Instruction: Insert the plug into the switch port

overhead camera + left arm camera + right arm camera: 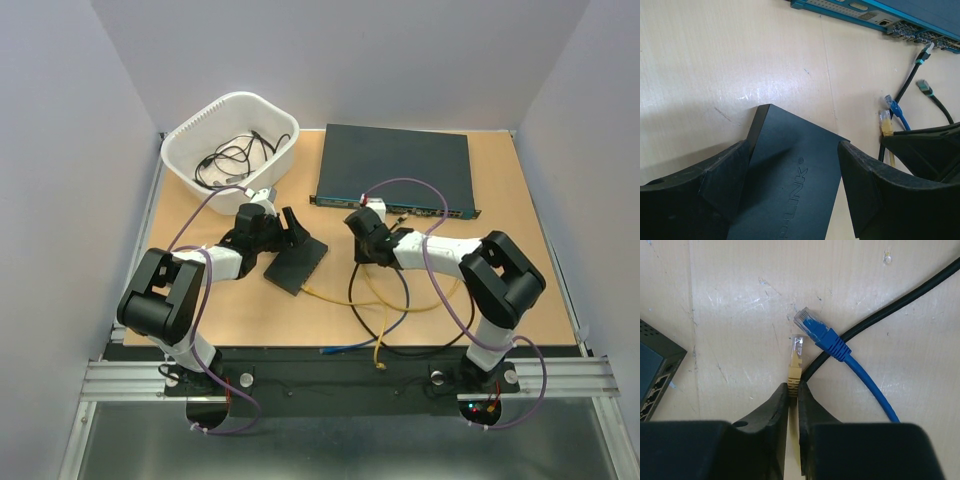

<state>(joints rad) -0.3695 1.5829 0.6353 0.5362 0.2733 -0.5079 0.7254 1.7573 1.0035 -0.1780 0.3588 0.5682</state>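
The small flat black box (297,266) lies on the table, and my left gripper (794,150) stands open astride its top (790,190), one finger on each side. The right-hand finger stands clear of the box's edge. The switch port (651,390) shows as a row of sockets in the box's edge, at the left of the right wrist view. My right gripper (794,389) is shut on the boot of the yellow plug (796,357), whose clear tip points away from the fingers. In the top view that gripper (362,240) sits just right of the box.
A blue plug (815,330) and a black cable (880,315) lie right beside the yellow plug. The large dark unit (395,165) stands at the back with loose plugs lying before its front. A white basket (180,135) with cables sits back left. Loose yellow, blue and black cables (380,320) loop toward the near edge.
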